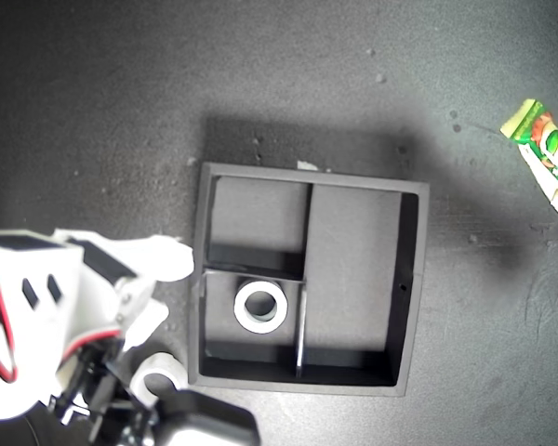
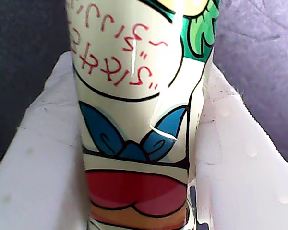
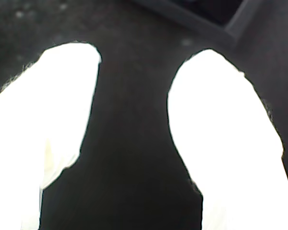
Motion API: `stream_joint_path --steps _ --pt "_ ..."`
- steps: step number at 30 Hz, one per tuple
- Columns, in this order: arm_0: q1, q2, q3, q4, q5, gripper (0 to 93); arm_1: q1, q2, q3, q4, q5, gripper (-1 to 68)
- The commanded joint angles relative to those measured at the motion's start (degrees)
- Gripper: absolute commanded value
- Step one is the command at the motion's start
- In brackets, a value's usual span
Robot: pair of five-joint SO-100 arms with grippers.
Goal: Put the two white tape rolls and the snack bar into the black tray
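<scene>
Starting at the exterior view's left: white plastic arm w/ red wire sits at the lower left, smooth moulded shell, slotted. This is my second gripper (image 3: 134, 96); its wrist view shows two rounded white fingers (image 3: 48, 124) spread well apart, nothing btw them, only dark table (image 1: 93, 111) beneath, w/ a corner of the tray beyond the tips. Just below that arm's tip in the exterior view lies one white tape roll (image 1: 155, 373), small ring, partly hidden by the arm, on the table just outside the black tray (image 1: 414, 279), near its lower left corner.

Tray: square, shallow, matte black, thin dividers, sitting a bit skewed mid-frame. Second white tape roll (image 1: 261, 307) lies flat in the lower small compartment on the tray's left side as the exterior view shows it; dark round hole facing up. Upper small compartment and the tall one hold nothing.

At the exterior view's right edge, upper part: snack bar (image 1: 546, 149), glossy green/white wrapper w/ red print, crimped end toward the upper left, long axis running diagonally down-right out of frame, well apart from the tray. First wrist view: my first gripper (image 2: 139, 158) has its white jaws closed against both sides of the packet, wrapper running lengthwise btw them.

Table: dark grey, matte, speckled w/ small pale spots. Room not visible.
</scene>
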Motion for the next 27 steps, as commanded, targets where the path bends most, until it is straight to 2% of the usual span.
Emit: stream_joint_path --steps 1,3,4,6,9,13,15,19,24,27 --pt "0.18 5.98 2.29 0.97 -0.79 10.6 -2.29 0.35 1.32 1.67 8.0 -0.2" --pt "0.44 9.67 5.71 0.97 -1.32 10.0 -4.83 0.62 3.69 2.72 13.45 -0.3" --pt "0.88 11.78 7.56 0.97 -1.41 9.8 -4.57 0.79 4.22 1.93 10.99 -0.4" --pt "3.16 15.82 11.34 0.97 -2.64 9.8 1.14 0.79 5.27 -3.34 -10.46 -0.4" --pt "10.2 18.81 16.52 0.88 -6.77 10.5 5.89 0.26 3.78 -13.01 -43.07 -0.4" --pt "20.39 14.94 18.02 -0.09 -13.54 12.1 7.12 -0.26 -0.35 -15.38 -67.94 -0.5" --pt "23.73 9.84 14.77 -0.44 -16.08 12.5 6.5 -0.97 -2.64 -16.17 -78.05 -0.5" --pt "27.69 -2.02 5.63 -0.35 -21.09 13.8 4.39 -7.91 -12.22 -12.48 -93.08 -0.5" --pt "29.62 -17.4 -5.45 -2.2 -24.43 15.8 0.53 -24.26 -34.37 -0.97 -104.59 -0.5" --pt "30.85 -30.5 -19.86 0.18 -26.1 15.9 -0.97 -33.57 -48.34 6.59 -108.46 -0.5"
